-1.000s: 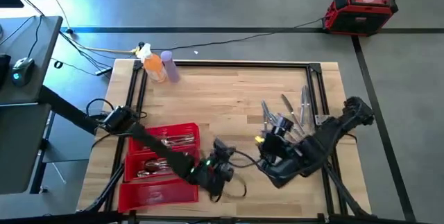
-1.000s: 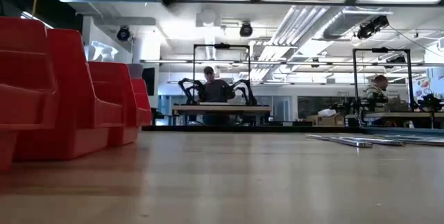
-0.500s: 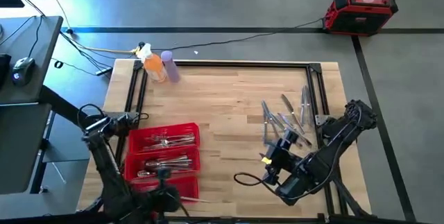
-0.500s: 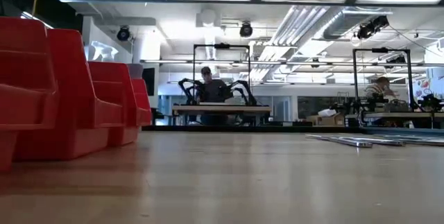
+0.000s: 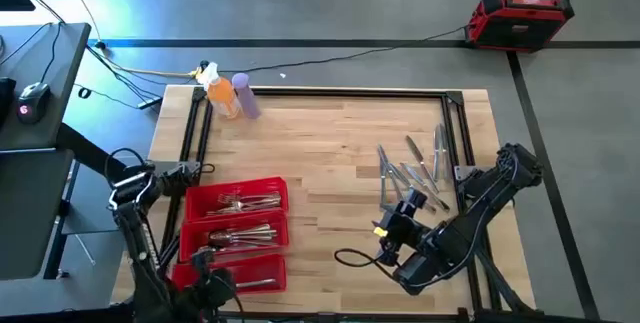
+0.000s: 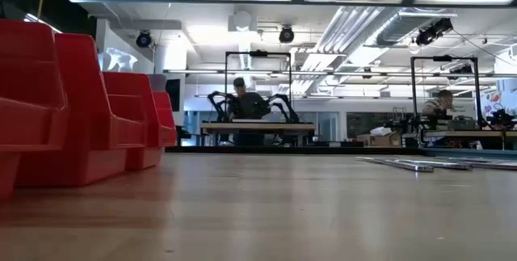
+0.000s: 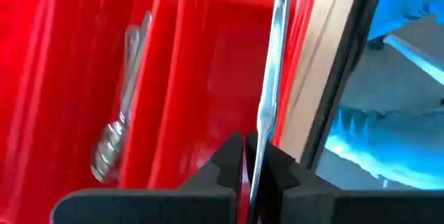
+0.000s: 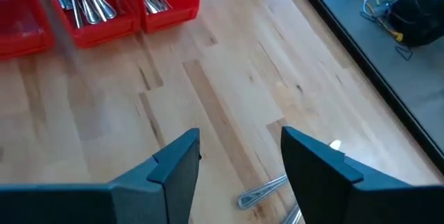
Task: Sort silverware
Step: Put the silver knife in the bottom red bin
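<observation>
From above, the light wooden counter (image 5: pixel 330 153) carries a red plastic three-compartment tray (image 5: pixel 232 233) at its left near side. Shiny silver-metal forks, knives and spoons lie in the tray (image 5: pixel 245 203), and a loose group of the same silverware (image 5: pixel 412 168) lies on the right side of the counter. An orange bottle (image 5: pixel 222 95) and a purple bottle (image 5: pixel 246 96) stand at the far left corner. The left end effector (image 5: pixel 205 281) hangs at the tray's near left corner, over its nearest compartment. The right end effector (image 5: pixel 390 231) sits just near of the loose silverware, apart from it.

At counter height, the red tray's walls (image 6: pixel 81 107) fill the left, and the loose silverware (image 6: pixel 420 164) shows as a thin line far right. People sit at benches in the room behind.

The left wrist camera shows its end effector (image 7: pixel 251 161) closed narrowly on a slim silver utensil handle (image 7: pixel 274 78), above the red tray (image 7: pixel 201 78), where a spoon (image 7: pixel 118 134) lies in a neighbouring compartment.

The right wrist camera shows its end effector (image 8: pixel 239 156) spread wide over bare wood, loose pieces of silverware (image 8: pixel 262 191) lying just beyond the fingers, untouched.
</observation>
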`<state>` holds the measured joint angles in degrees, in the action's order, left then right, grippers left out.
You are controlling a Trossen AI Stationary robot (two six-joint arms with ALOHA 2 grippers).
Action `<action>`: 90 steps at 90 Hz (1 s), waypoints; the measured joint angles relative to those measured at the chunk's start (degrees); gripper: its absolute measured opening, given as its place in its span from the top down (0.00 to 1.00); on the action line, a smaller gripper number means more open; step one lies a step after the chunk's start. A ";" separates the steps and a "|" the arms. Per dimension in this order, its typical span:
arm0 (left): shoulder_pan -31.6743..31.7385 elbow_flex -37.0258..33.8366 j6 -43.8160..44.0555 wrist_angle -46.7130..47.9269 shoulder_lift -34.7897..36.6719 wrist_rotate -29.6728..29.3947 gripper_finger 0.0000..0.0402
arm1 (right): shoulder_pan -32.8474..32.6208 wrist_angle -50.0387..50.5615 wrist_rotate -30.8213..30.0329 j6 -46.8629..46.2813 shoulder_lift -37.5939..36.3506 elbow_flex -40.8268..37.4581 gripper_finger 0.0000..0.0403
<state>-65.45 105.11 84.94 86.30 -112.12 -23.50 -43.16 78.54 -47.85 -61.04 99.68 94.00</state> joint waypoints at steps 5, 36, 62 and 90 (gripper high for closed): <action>-1.45 -2.09 3.63 -1.14 0.48 0.23 1.00 | 0.00 -0.04 -0.03 0.51 0.00 0.00 0.55; -6.29 -20.72 19.07 -16.45 8.41 -5.08 1.00 | 0.37 -2.43 -0.18 4.55 0.00 0.00 0.55; -4.26 -35.08 15.96 -32.70 13.11 -5.05 1.00 | 0.85 -3.30 -0.16 5.86 0.00 0.00 0.55; -0.88 -40.84 9.79 -40.16 13.90 -0.68 1.00 | 1.49 -3.39 -0.03 6.02 0.00 0.00 0.55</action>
<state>-66.33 64.27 94.73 46.14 -98.22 -24.18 -41.67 75.16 -47.88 -55.02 99.68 94.00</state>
